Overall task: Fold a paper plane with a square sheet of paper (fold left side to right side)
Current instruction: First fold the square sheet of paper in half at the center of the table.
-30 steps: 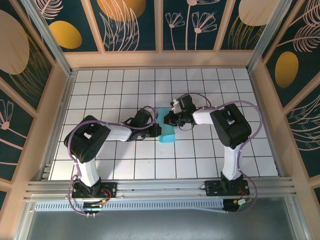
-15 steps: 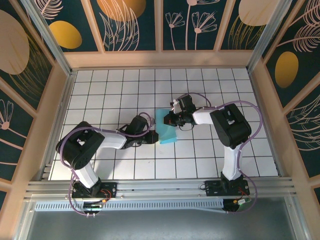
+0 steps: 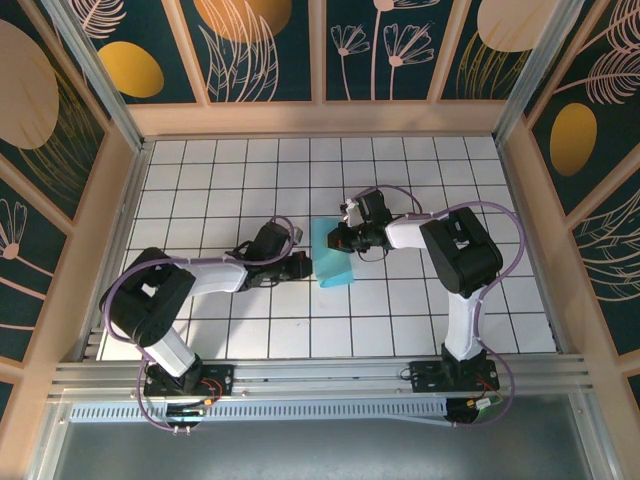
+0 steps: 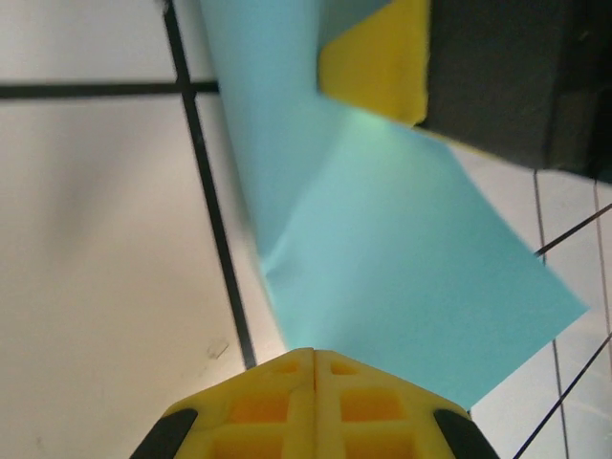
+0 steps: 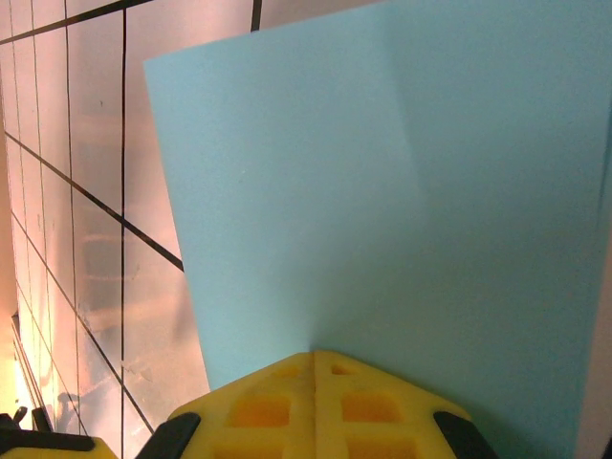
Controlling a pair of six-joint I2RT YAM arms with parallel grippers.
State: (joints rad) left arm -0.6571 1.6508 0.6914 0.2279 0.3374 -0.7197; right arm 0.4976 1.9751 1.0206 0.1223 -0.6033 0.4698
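Starting at the near edge of the table (image 3: 400, 330), the two arm bases are bolted side by side on the metal rail (image 3: 320, 372), and both arms reach inward toward the middle of the white grid surface. The left arm (image 3: 165, 290) bends low over the near left part of the table. Its left gripper (image 3: 303, 266) points right, with its tip at the left edge of the square sheet of paper (image 3: 333, 268).

In the left wrist view the left gripper (image 4: 314, 356) has its two yellow fingers pressed together with no gap. The near edge of the sheet (image 4: 402, 258) meets their tip; whether any paper is caught between them I cannot tell. The sheet lies at about the middle of the table, slanted against the grid lines. It is not flat (a soft bend runs across it, so one part slopes differently from the other).

Just beyond, the right arm (image 3: 460, 255) rises from the near right and turns left, with the right gripper (image 3: 338, 240) set on the sheet's far right part. In the right wrist view the right gripper (image 5: 314, 359) likewise has its yellow fingers closed tight. Their tip touches the cyan paper (image 5: 382, 191), which spreads out ahead of them. A pinch and a mere press cannot be told apart here. Farther on, white tiles run to the far edge of the table, where a wooden-framed wall (image 3: 320, 118) with dark leaf-patterned panels stands.
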